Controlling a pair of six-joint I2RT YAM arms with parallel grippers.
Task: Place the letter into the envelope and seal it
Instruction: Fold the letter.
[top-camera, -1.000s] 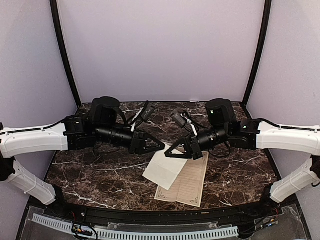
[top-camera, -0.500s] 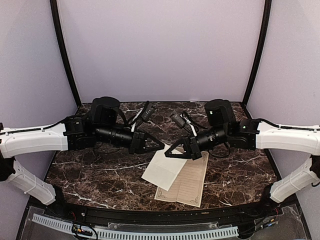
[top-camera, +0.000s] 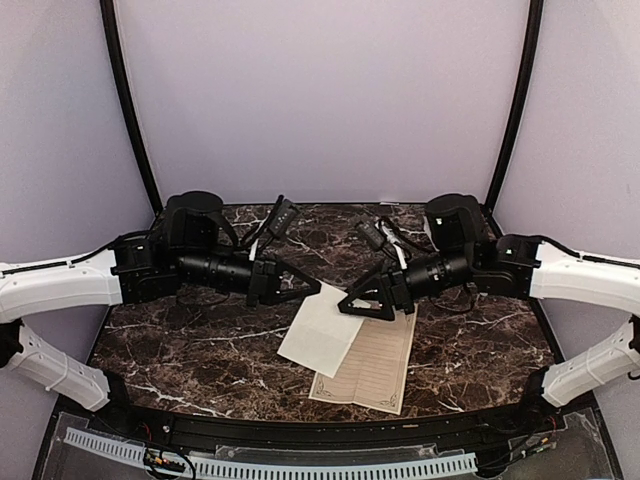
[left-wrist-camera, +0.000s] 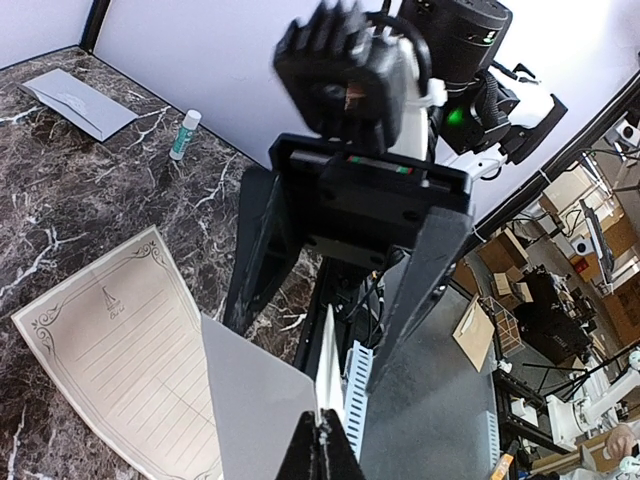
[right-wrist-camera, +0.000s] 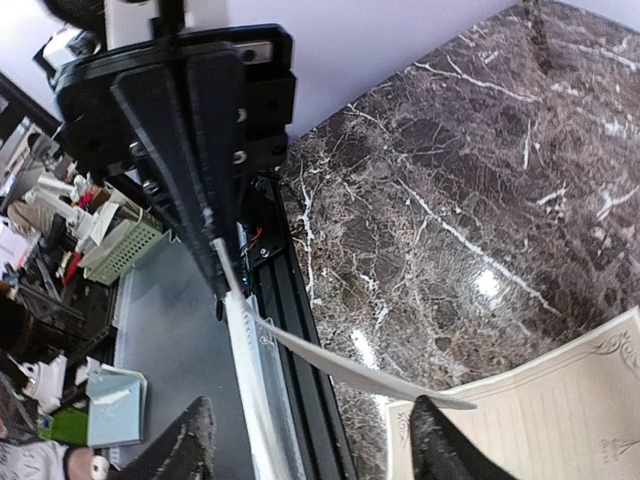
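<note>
Letter: two sheets seen. The plain sheet (top-camera: 320, 335) is raised at its far corner and hangs clear of the table (top-camera: 180, 350). Its near part hangs over the left edge of the ruled sheet (top-camera: 375, 365), which lies flat, face up. The left gripper (top-camera: 312, 290) is clenched on that raised corner, probably to hold the sheet clear of the marble so it can be taken. The right gripper (top-camera: 345, 305) faces it, just beside, with jaws spread wide and gripping nothing. This is likely a set-up for a second hold or a handover. The envelope (left-wrist-camera: 80, 100) lies well apart at the back of the table, glue stick (left-wrist-camera: 185, 135) just beside it. Insertion not yet begun.
</note>
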